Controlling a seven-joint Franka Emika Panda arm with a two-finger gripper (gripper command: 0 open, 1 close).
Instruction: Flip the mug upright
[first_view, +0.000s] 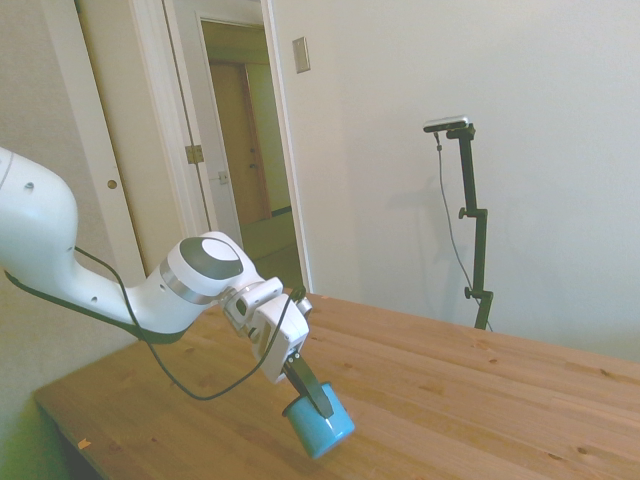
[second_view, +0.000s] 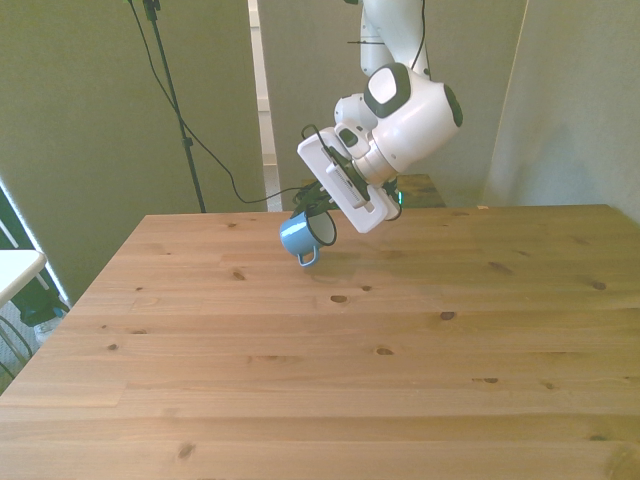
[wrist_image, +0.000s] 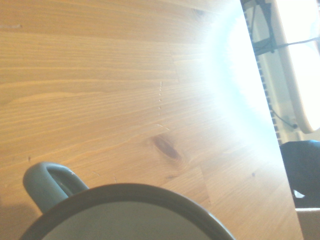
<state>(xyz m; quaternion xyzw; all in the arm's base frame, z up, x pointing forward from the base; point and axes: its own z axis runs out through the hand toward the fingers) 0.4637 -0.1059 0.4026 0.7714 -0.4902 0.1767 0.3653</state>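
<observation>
Turquoise mug (second_view: 300, 234) hangs tilted in the clamped gripper (second_view: 318, 212) above the wooden table (second_view: 400, 340).

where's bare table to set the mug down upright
Nearly all of the table is bare: the near half and both the front view's left and right sides. The only busy spot is by the far edge, where the gripper holds the mug tilted, seemingly just above the wood.

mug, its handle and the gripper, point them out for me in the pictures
mug (second_view: 295, 235), front view, on its blue outer wall.
handle (wrist_image: 44, 181), wrist view, on the grey loop beside the rim.
gripper (first_view: 317, 402), side view, where the dark fingers meet the rim.
</observation>
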